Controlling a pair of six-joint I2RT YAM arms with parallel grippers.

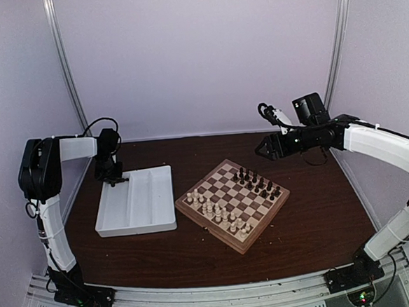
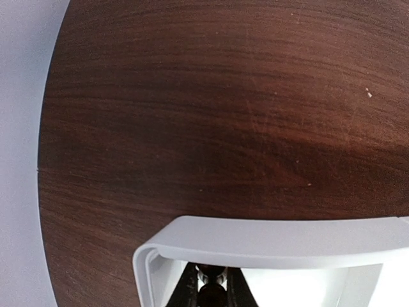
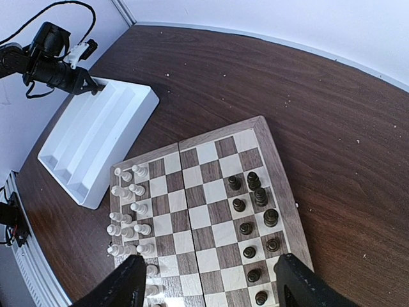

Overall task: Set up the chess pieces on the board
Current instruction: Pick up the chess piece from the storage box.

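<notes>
Meanwhile, left gripper (image 1: 114, 178) sits closed in the white tray (image 1: 148, 199); right gripper (image 3: 211, 262) hangs spread above the board (image 3: 281, 169).

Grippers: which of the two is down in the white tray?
The left gripper: its tip dips into the white tray at its far left corner. The right gripper hangs open in the air beyond the board.

White moulded shells and black joints make up the left arm (image 1: 51, 224) at 9 o'clock and the right arm (image 1: 383, 148) at 3 o'clock. Black cables (image 1: 95, 122) loop near both wrists. The right gripper (image 3: 211, 259) has black wedge-shaped jaws.
</notes>
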